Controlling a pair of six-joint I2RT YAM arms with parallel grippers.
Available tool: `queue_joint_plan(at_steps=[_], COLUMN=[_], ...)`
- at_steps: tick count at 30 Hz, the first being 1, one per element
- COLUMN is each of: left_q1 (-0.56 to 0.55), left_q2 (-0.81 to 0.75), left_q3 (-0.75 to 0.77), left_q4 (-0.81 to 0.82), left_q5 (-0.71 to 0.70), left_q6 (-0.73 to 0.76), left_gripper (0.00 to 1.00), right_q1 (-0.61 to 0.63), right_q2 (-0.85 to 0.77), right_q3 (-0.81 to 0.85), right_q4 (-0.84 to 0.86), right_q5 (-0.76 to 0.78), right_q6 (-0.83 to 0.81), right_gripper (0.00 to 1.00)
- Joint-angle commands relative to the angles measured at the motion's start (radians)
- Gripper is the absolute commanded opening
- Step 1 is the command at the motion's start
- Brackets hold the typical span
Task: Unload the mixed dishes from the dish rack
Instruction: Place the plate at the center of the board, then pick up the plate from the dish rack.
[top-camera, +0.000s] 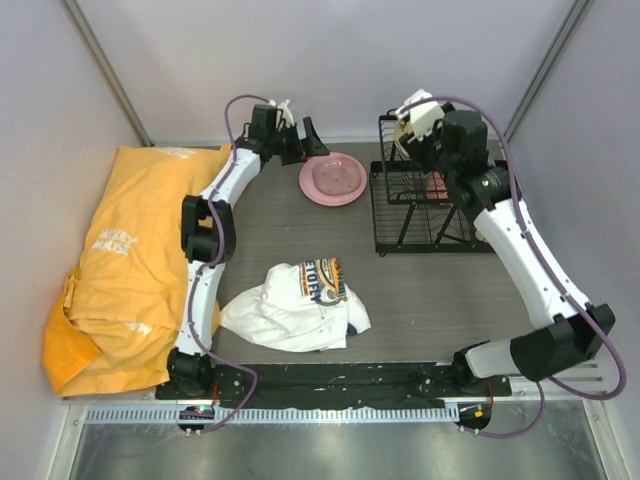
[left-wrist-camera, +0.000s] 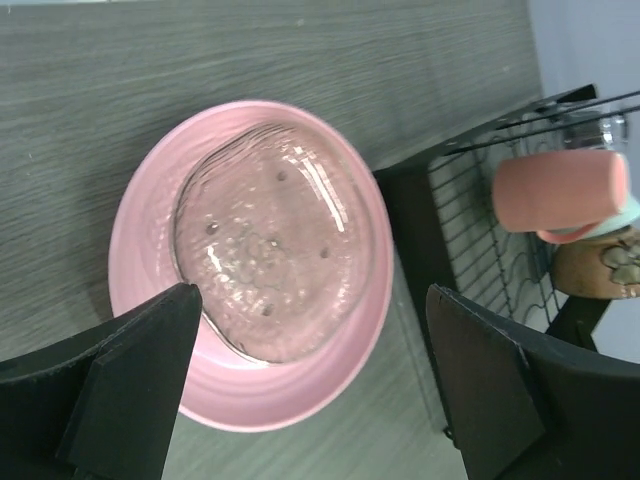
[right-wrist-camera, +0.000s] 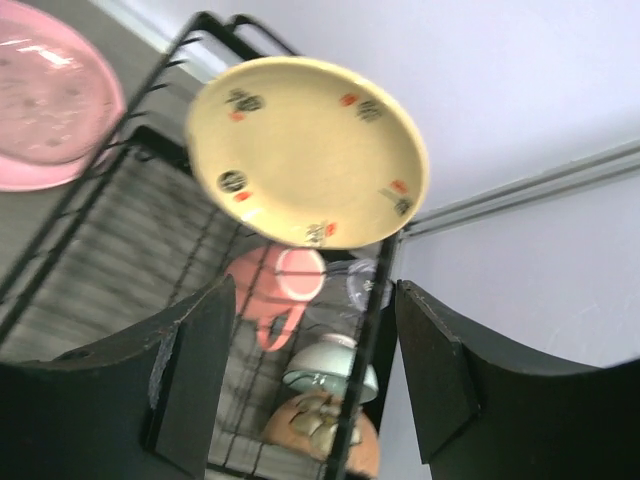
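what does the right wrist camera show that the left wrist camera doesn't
Only the right wrist view shows the cream patterned plate standing in the dish rack and the clear glass. Only the left wrist view shows the whole pink plate on the table. Both show the pink mug, the mint-green bowl and the tan bowl.

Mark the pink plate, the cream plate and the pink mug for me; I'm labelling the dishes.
pink plate (left-wrist-camera: 250, 265): left wrist view, on its shiny centre.
cream plate (right-wrist-camera: 305, 150): right wrist view, on the middle of its face.
pink mug (right-wrist-camera: 285, 280): right wrist view, on its body inside the rack.
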Motion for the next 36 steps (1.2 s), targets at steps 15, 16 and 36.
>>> queue_joint_plan(at_steps=[15, 16, 36], left_q1=[0.006, 0.005, 0.006], left_q2=[-0.359, -0.364, -0.442], left_q3=[-0.112, -0.118, -0.175], left_q4=[-0.135, -0.139, -0.147], left_q5=[0.080, 0.085, 0.094], left_q6=[0.192, 0.197, 0.237], left_gripper=[1.00, 1.00, 1.00], right_q1=[-0.283, -0.294, -0.381], right_q2=[0.300, 0.311, 0.426], right_q3=[0.317, 0.338, 0.450], right_q4=[-0.023, -0.041, -0.100], right_q5=[-0.313, -0.331, -0.601], right_q6=[-0.035, -0.036, -0.078], right_gripper=[0.71, 0.72, 0.53])
